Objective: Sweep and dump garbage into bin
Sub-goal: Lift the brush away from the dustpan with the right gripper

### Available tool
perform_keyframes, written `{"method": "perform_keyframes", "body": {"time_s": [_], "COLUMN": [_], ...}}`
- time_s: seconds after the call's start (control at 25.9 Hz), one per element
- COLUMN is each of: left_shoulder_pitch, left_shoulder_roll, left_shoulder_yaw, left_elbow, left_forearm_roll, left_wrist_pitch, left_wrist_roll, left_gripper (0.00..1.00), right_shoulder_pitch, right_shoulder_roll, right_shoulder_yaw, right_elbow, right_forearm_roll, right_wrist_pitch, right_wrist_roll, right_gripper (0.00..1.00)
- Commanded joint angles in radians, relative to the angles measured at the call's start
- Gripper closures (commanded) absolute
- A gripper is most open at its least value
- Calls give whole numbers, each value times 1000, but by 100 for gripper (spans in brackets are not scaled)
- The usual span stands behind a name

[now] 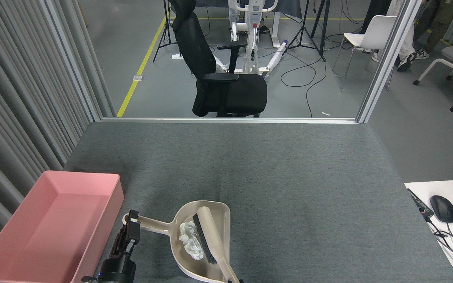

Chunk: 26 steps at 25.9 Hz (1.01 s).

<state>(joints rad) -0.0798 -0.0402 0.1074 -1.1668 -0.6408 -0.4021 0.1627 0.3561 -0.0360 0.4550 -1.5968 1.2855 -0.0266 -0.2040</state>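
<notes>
While the brush lies across the dustpan, the garbage sits bunched inside the pan, pressed between the bristles and the pan's back wall on its handle side. It looks like crumpled white paper, partly hidden by the brush head, so I cannot tell whether it is one wad or two. Paper like this should be very light and soft: it will squash instead of resisting, and it could bounce or roll out if the pan is jerked. The sensible place to take hold is therefore not the paper but the pan's handle, which is stiff plastic and reaches toward the bin. The left end effector is at that handle's tip and appears clenched on it. The right end effector is out of view below the frame edge; only the brush handle runs off that way. The pink bin sits on the bench just beside the handle, empty, so tipping has not yet happened.
</notes>
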Motion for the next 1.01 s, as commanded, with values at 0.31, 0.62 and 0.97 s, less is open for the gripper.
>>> {"method": "perform_keyframes", "body": {"time_s": [0.31, 0.62, 0.97], "left_shoulder_pitch": [0, 9, 12], "left_shoulder_roll": [0, 0, -7], "left_shoulder_yaw": [0, 0, -2], "left_elbow": [-1, -14, -14], "left_forearm_roll": [1, 1, 1], "left_wrist_pitch": [0, -1, -1], "left_wrist_roll": [0, 0, 0], "left_gripper": [69, 69, 69], "right_shoulder_pitch": [1, 3, 11], "right_shoulder_roll": [-85, -139, -173], "right_shoulder_yaw": [-366, -625, -648], "right_elbow": [-48, -12, 40], "right_forearm_roll": [-3, -5, -5], "right_wrist_pitch": [-76, -230, -256], "right_wrist_roll": [-48, 38, 46], "right_gripper": [100, 100, 44]}}
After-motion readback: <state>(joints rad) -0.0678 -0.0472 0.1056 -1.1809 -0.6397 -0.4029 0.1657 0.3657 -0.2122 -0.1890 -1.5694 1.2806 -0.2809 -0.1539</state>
